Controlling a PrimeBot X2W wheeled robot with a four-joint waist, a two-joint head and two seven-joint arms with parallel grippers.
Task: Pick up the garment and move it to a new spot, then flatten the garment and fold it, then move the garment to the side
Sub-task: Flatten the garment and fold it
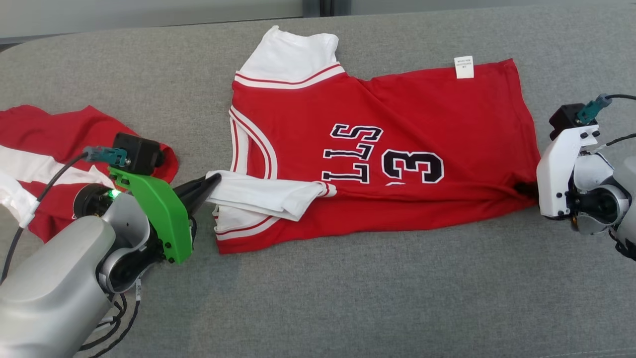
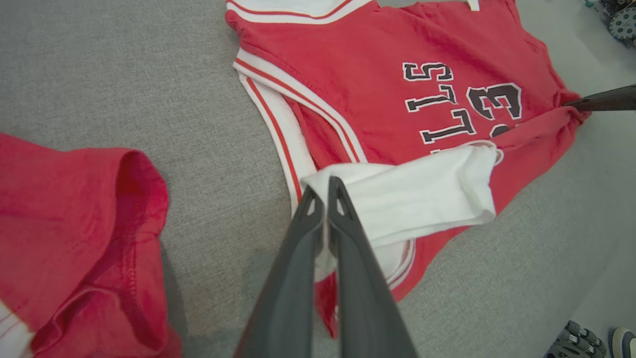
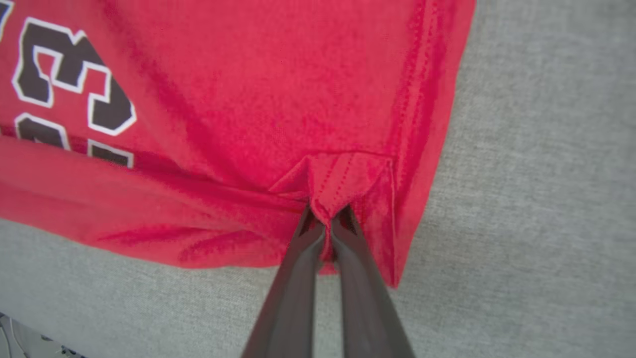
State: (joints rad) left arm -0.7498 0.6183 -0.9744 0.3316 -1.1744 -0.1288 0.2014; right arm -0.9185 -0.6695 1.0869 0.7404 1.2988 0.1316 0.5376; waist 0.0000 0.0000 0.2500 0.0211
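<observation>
Red basketball jersey [image 1: 377,149] lies on grey woven upholstery [image 1: 348,298], collar end toward the left gripper, hem end toward the right one.

Hard to see:
- near long edge of the jersey is folded over itself, so the bottom of the print is tucked under
- white tag [image 1: 463,67] at the jersey's far hem corner has print, too small to read
- second red-and-white garment [image 1: 49,149] beyond the jersey's collar end, cut off by the frame edge, so type unclear
- in the head view the right fingers are mostly behind their white mount
- shoes [image 2: 581,338] off the jersey's near side, only partly in frame

Grippers:
- left gripper [image 2: 324,186]: fingers pressed together, pinching the white sleeve [image 2: 422,194] at the jersey's near collar-end corner, with red cloth showing between the fingers lower down
- right gripper [image 3: 325,216]: fingers closed tight on a bunched bit of red hem at the jersey's near hem corner, with the stitched edge puckered up at the tips

Writing: black letters outlined in white, "LLS" readable, plus a "3". A second character beside the 3 is hidden in the fold.
</observation>
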